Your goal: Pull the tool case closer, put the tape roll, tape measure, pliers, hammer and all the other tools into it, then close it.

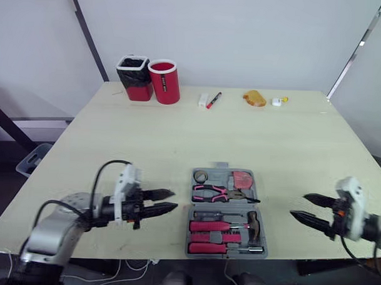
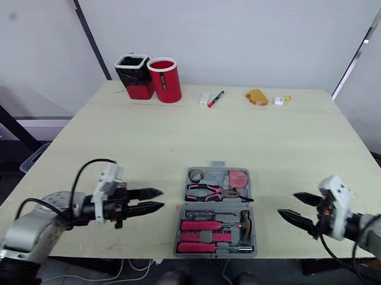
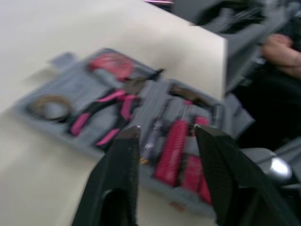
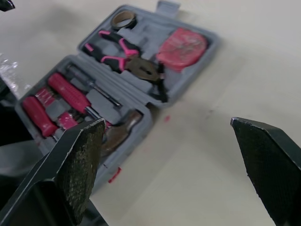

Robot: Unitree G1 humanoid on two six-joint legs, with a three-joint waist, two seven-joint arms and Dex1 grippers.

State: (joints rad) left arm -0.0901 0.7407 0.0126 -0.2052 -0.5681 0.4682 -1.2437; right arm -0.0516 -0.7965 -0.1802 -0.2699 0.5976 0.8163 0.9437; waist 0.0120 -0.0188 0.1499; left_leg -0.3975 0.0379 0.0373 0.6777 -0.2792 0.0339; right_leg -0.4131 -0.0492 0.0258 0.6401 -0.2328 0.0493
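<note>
The grey tool case (image 1: pixel 219 176) lies open near the table's front edge. Its far half holds the tape roll (image 1: pixel 201 176), the red tape measure (image 1: pixel 242 179) and the pink-handled pliers (image 1: pixel 214 193). Its near half holds the hammer (image 1: pixel 253 223) and pink-handled screwdrivers (image 1: pixel 209 226). My left gripper (image 1: pixel 174 200) is closing just left of the case, fingers pointing at it, with nothing between them. My right gripper (image 1: pixel 298 206) is open to the right of the case, a short gap away, also holding nothing. Both wrist views look over the case (image 4: pixel 141 101) between the fingers (image 3: pixel 120 179).
At the back of the table stand a black-lined bin (image 1: pixel 134 78) and a red cup (image 1: pixel 164 81). Farther right lie a marker (image 1: pixel 213 100), a small white item (image 1: pixel 203 100), an orange object (image 1: pixel 254 98) and a small white-yellow piece (image 1: pixel 278 101). A person's hand (image 3: pixel 282 49) shows beyond the table edge.
</note>
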